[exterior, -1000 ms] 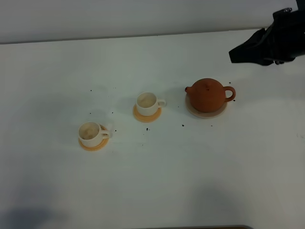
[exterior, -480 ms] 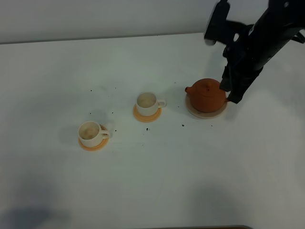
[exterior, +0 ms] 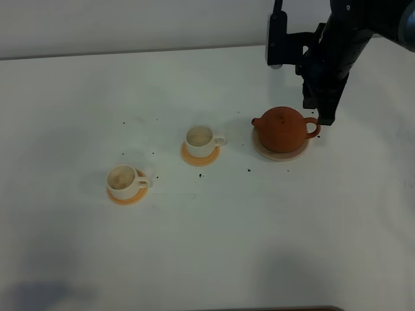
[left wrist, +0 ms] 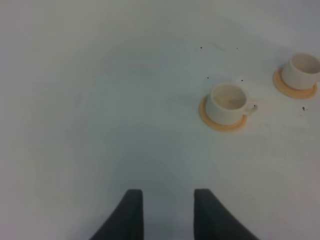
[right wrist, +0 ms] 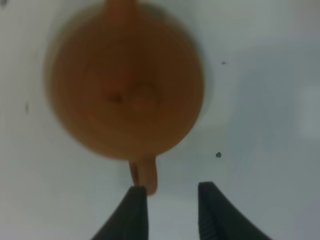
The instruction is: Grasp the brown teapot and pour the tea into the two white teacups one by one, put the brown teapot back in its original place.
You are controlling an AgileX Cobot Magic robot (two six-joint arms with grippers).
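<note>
The brown teapot (exterior: 281, 128) stands on its beige disc coaster (exterior: 280, 155), spout to the left, loop handle (exterior: 314, 127) to the right. Two white teacups (exterior: 200, 137) (exterior: 122, 180) stand on orange coasters left of it. My right gripper (exterior: 325, 115) hangs open just behind the handle. In the right wrist view the blurred teapot (right wrist: 125, 92) takes up the upper left, and its handle (right wrist: 145, 175) ends at one fingertip of the open right gripper (right wrist: 170, 202), nothing held. My left gripper (left wrist: 167, 207) is open and empty over bare table, with both cups (left wrist: 227, 102) (left wrist: 302, 70) ahead of it.
The white table (exterior: 214, 246) carries a few small dark specks (exterior: 249, 170) around the cups and the teapot. The right arm's dark links (exterior: 337, 45) reach in from the back right, above the teapot. The left arm is out of the exterior view.
The right arm swung in from the far right corner and came down beside the teapot's handle. Teapot and cups have not moved.
</note>
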